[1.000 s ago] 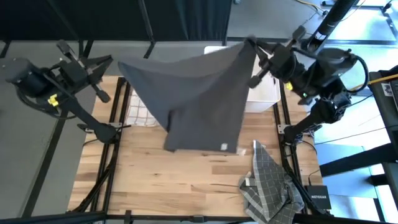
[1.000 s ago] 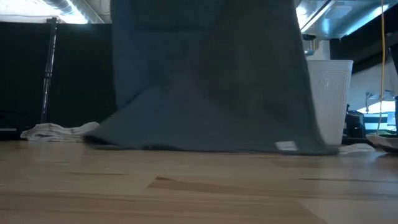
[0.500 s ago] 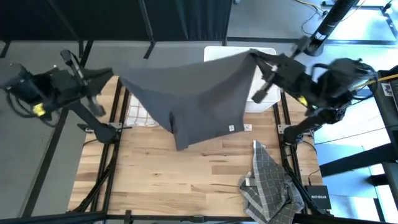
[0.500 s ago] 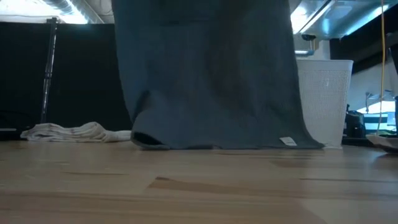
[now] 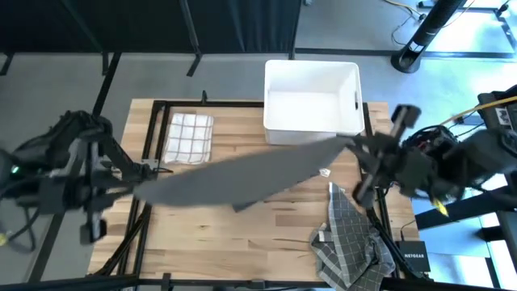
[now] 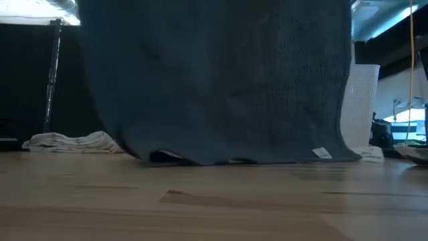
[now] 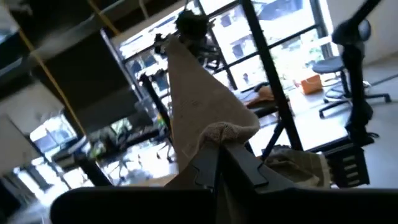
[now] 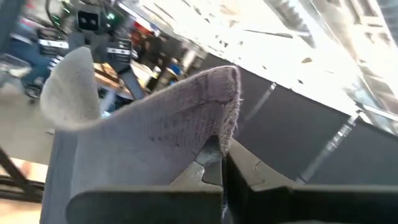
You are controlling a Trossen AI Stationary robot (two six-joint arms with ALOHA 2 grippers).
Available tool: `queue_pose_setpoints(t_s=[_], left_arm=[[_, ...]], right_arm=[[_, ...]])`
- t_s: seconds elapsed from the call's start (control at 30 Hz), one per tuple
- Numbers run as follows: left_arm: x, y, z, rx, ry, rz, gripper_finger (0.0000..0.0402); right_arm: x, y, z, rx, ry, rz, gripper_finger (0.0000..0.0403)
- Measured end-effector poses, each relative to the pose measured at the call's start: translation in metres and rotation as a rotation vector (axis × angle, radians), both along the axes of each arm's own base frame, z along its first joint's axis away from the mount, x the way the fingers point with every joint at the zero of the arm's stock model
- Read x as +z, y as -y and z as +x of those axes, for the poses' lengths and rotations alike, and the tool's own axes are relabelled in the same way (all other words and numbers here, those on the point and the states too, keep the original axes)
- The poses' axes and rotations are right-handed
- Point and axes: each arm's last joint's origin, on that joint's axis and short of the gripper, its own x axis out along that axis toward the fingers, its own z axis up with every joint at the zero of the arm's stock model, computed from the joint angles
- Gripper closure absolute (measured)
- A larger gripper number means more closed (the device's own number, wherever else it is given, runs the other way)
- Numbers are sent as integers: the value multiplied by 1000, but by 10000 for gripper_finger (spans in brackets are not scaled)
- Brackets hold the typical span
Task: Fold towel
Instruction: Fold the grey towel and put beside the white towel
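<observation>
A dark grey towel [image 5: 242, 170] hangs spread between my two grippers over the middle of the table. In the low view the towel [image 6: 221, 80] fills the picture like a curtain, and its lower edge [image 6: 200, 159] rests on the wood. My left gripper [image 5: 136, 187] is at the table's left edge, shut on one upper corner. My right gripper [image 5: 353, 145] is at the right edge, shut on the other. Each wrist view shows the cloth running away to the other arm. My left gripper pinches the towel's upper left corner [image 7: 217, 134] between its two fingers, which lie level. The cloth bunches at the fingertips; the towel hangs below, top edge stretched toward the other arm. My right gripper pinches the towel's upper right corner [image 8: 225, 99] between its two fingers, which lie about level. The corner stands up past the fingertips; the top edge runs off toward the left arm with a slight sag.
A white bin [image 5: 311, 97] stands at the far edge, right of centre. A white checked cloth [image 5: 190, 133] lies folded at the far left. A crumpled grey checked cloth [image 5: 347, 234] lies at the near right corner. Bare wood shows in front of the towel.
Both grippers have swung from the table's far edge toward its near edge and farther apart, staying shut. The towel has come along with them toward the near side, now spread wider with its top edge drawn out; its lower edge has dragged along the table.
</observation>
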Motion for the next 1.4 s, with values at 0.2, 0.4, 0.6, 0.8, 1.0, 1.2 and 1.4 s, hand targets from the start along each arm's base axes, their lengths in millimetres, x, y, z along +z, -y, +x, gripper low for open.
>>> queue_pose_setpoints(t_s=[0.2,0.4,0.6,0.8,1.0,1.2,1.4], left_arm=[[15,32,-2,50,32,71,396],[35,17,-7,28,81,35,396],[47,-1,-10,34,99,13,396],[51,-22,-12,120,56,-127,396],[52,-28,-14,116,60,-149,396],[50,-24,-11,129,64,-190,396],[51,-22,-19,96,54,-255,396]], right_arm=[[5,-21,-2,37,55,-19,402],[12,-22,-1,-4,91,-52,402],[23,-12,-3,-36,184,-38,402],[34,6,-11,-162,189,-45,402],[39,23,-14,-208,211,-4,402],[35,18,-7,-204,213,12,399],[30,7,0,-174,223,42,400]])
